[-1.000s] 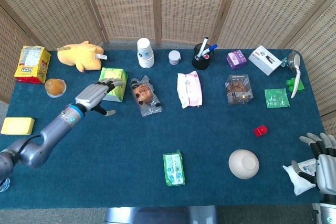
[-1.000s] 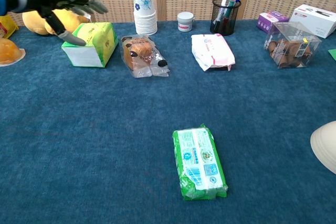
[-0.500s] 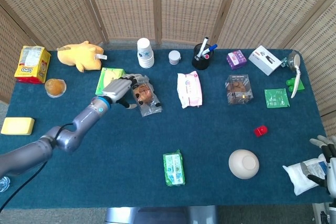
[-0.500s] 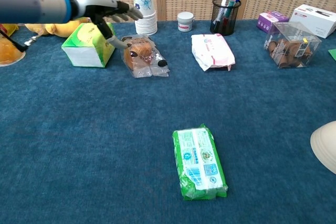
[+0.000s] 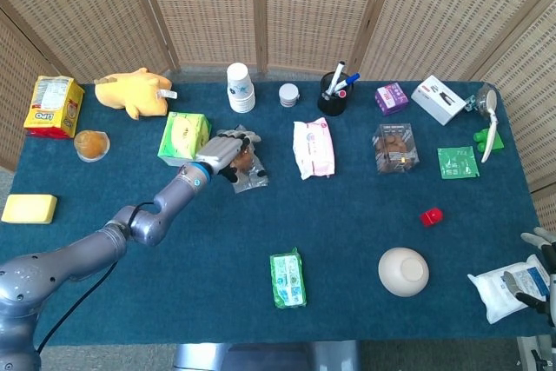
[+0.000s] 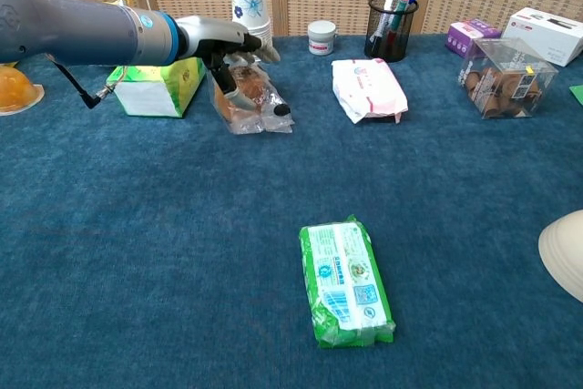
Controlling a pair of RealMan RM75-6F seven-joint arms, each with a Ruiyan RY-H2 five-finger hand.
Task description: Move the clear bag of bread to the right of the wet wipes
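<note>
Bread in its clear bag [image 6: 248, 97] lies on the blue surface [image 6: 137, 252] toward the far side, brown loaves showing through crinkled plastic with a dark printed spot at its near end. Nearest me I see the wet wipes [image 6: 346, 281], a green pack, well apart from the bag. My left robot hand [image 6: 228, 38] hovers over the bag's far end, fingers spread and holding nothing I can see. The right robot hand [image 5: 543, 262] sits at the near right edge; I cannot tell its state. Just left of the bag stands a green carton [image 6: 157, 85]. Beyond stand paper cups [image 6: 250, 14] and a mesh cup [image 6: 392, 26] holding pens.
</note>
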